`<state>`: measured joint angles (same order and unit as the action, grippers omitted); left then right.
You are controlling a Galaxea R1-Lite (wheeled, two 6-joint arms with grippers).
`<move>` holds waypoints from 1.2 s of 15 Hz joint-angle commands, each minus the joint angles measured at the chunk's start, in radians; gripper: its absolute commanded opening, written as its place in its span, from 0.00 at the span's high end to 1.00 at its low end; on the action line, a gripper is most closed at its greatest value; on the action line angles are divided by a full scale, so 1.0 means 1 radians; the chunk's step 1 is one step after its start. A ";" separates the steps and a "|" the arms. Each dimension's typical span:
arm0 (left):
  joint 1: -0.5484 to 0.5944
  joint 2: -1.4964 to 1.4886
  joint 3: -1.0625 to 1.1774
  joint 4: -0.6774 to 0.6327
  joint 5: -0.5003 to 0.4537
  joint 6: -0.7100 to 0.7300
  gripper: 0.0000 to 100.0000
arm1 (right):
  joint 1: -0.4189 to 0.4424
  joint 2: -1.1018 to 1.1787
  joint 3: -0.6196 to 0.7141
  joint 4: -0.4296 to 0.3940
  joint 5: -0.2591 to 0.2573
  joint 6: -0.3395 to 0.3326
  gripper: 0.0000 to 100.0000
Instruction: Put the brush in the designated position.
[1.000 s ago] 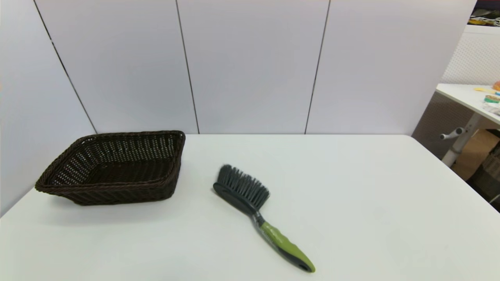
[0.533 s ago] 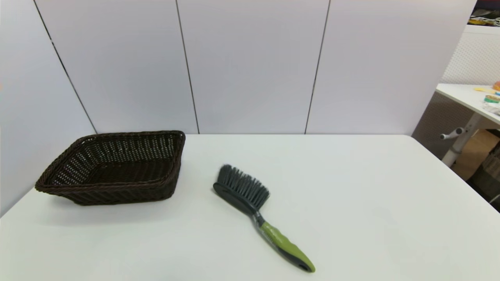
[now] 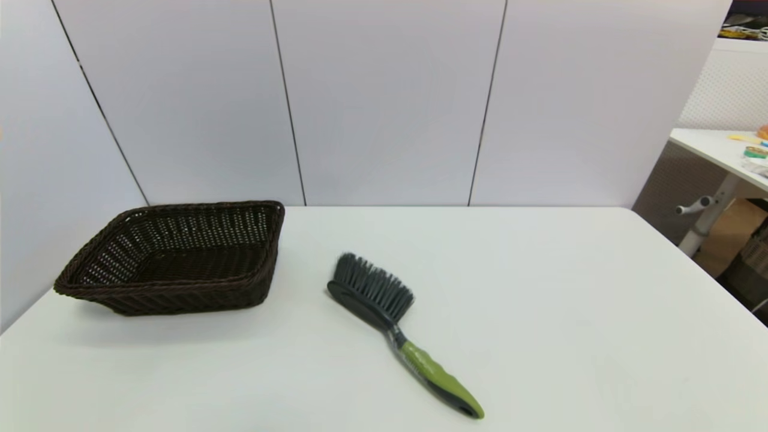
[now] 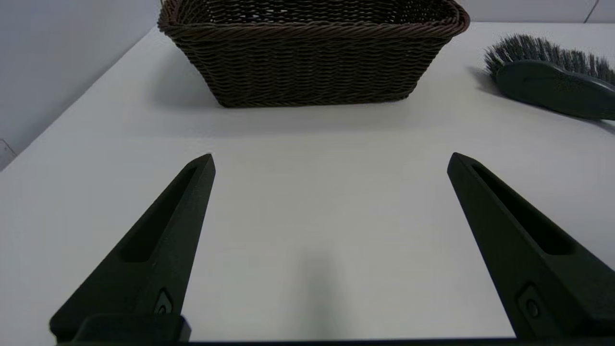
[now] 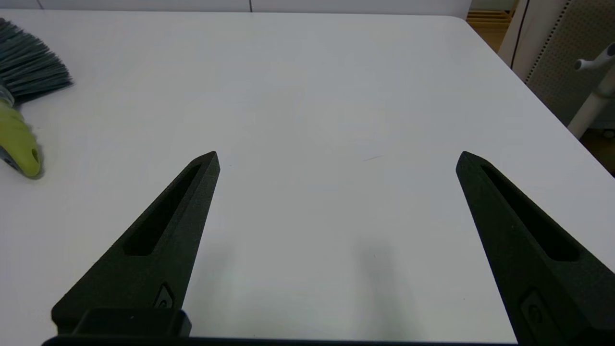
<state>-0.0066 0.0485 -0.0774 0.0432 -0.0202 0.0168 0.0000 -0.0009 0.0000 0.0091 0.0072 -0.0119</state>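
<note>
We have the brush (image 3: 396, 330) lying flat on the white table (image 3: 570, 312), near the middle, its dark bristles pointing toward the far wall and its olive-green handle angling back toward our right side. To its left, well apart, sits a dark woven basket (image 3: 174, 258), close to the table's far left corner, and we see nothing inside it. Between brush and basket there is only bare tabletop; nothing stands across that stretch.

Our left gripper (image 4: 329, 158) hangs low over the near left part of the table, fingers spread wide with nothing between them, the basket straight ahead and the brush head off to one side in its view. Our right gripper (image 5: 336, 156) is likewise spread wide and holding nothing, low over the near right part of the table, with the brush handle at the edge of its view. Neither arm shows in the head view.

Against the pictures from a second ago and half a second ago, nothing differs: brush and basket lie exactly where they were.
</note>
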 commanded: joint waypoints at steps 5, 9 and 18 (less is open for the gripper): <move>-0.064 0.631 -0.475 0.057 -0.121 0.273 0.00 | 0.000 0.001 0.002 0.000 0.000 0.000 0.00; -0.096 0.976 -0.832 0.234 -0.257 0.532 0.00 | 0.000 0.001 0.002 0.000 0.000 0.000 0.00; -0.331 1.403 -1.248 0.621 -0.317 0.785 0.00 | 0.000 0.001 0.002 0.000 0.000 0.000 0.00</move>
<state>-0.2664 1.3196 -1.2651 0.6098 -0.3323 0.7696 0.0000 -0.0009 0.0000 0.0091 0.0077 -0.0119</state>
